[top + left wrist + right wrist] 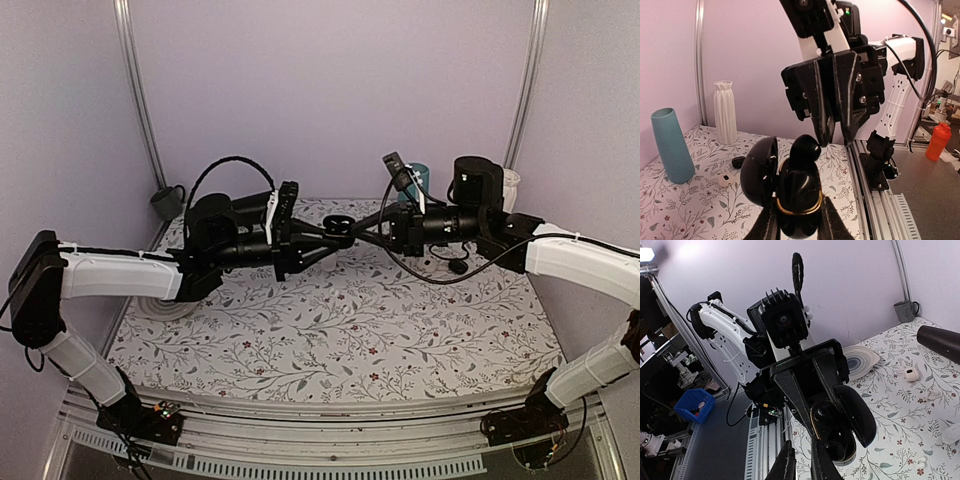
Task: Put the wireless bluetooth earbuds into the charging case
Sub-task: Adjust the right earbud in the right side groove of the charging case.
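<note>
- Two arms, the left arm [120, 275] and the right arm [580, 260], were seen reaching inward, their tips meeting at the charging case [797, 192], which was held in the air above the table [330, 340].
- The left gripper [799, 222] was clamped on the case from the left, one finger on each side of its lower body.
- The right gripper [834, 141] was placed to the right of the case, pointed sideways at its mouth. Its jaws were pressed together on what appeared to be the stem of one earbud [806, 147].
- The case was held on its side, its long axis running toward the right gripper. The lid [759, 170] stood open to one side of the case, so the gold-rimmed mouth was presented to that gripper.
- The earbud was found just to the right of the mouth of the case, its bulb turned toward the lid side. A short push along the case's axis was judged to be what the insertion called for, with the right arm the nearer, being the carrier.
- The gap between earbud and mouth was shown only in the left wrist view. From the top, the case was merged into a dark knot between the grippers. In the right wrist view the well of the case was visible, but the earbud could not be separated from it. A second earbud could not be picked out.
</note>
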